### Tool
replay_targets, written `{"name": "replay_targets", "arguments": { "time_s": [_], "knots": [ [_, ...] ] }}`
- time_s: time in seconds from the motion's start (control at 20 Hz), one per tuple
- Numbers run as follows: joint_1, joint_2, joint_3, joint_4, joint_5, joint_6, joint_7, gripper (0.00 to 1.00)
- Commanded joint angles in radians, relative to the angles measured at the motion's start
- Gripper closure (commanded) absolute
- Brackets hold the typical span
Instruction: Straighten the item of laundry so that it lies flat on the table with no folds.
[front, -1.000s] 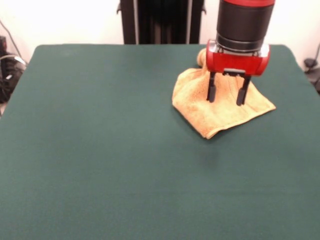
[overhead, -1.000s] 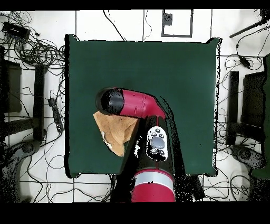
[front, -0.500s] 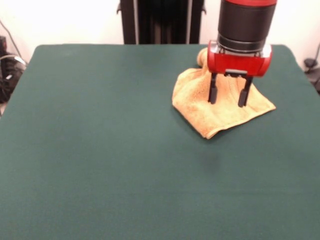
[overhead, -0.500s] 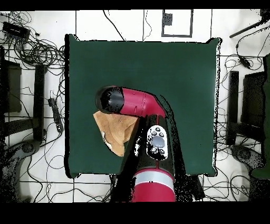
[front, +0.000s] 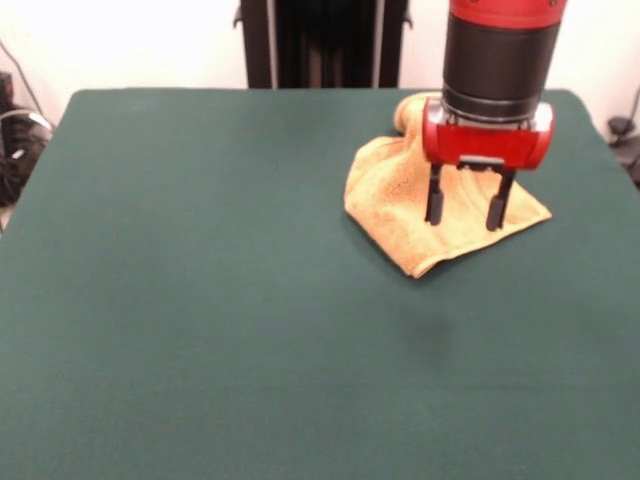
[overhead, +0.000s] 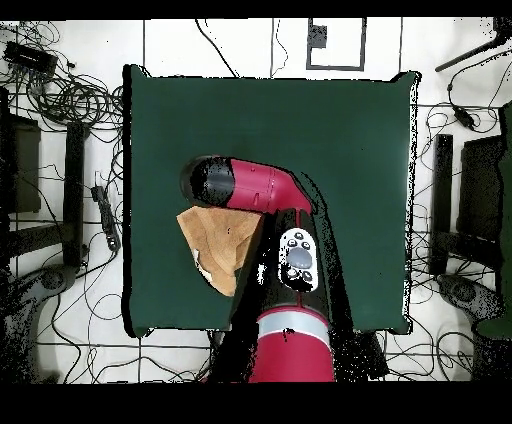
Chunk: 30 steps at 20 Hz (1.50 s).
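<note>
The item of laundry is an orange-tan towel lying folded and bunched at the far right of the dark green table. One corner points toward the camera and a lump rises at the back. My gripper hangs over the towel's right half, open, its two black fingers apart with nothing between them. In the overhead view the towel lies near the table's left edge, partly hidden under the red arm, and the gripper is covered by the arm.
Cables and equipment lie on the floor around the table. The towel's right corner comes close to the table's right edge in the front view.
The gripper has shifted slightly right and toward the camera over the towel, staying open. The towel has not moved.
</note>
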Motion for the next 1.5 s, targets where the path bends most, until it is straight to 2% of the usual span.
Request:
{"name": "replay_targets", "arguments": {
  "time_s": [0.05, 0.4, 0.55, 1.0, 1.5],
  "knots": [
    [-0.014, 0.077, 0.118, -0.056, -0.056, 0.044, -0.005, 0.00],
    [0.003, 0.074, 0.093, -0.102, -0.073, 0.113, -0.018, 0.00],
    [-0.010, 0.041, 0.094, -0.068, -0.086, 0.127, -0.031, 0.00],
    [-0.022, 0.010, 0.109, -0.053, -0.116, 0.168, -0.025, 0.00],
    [-0.103, -0.050, 0.130, 0.017, -0.164, 0.159, -0.102, 0.00]
  ]
}}
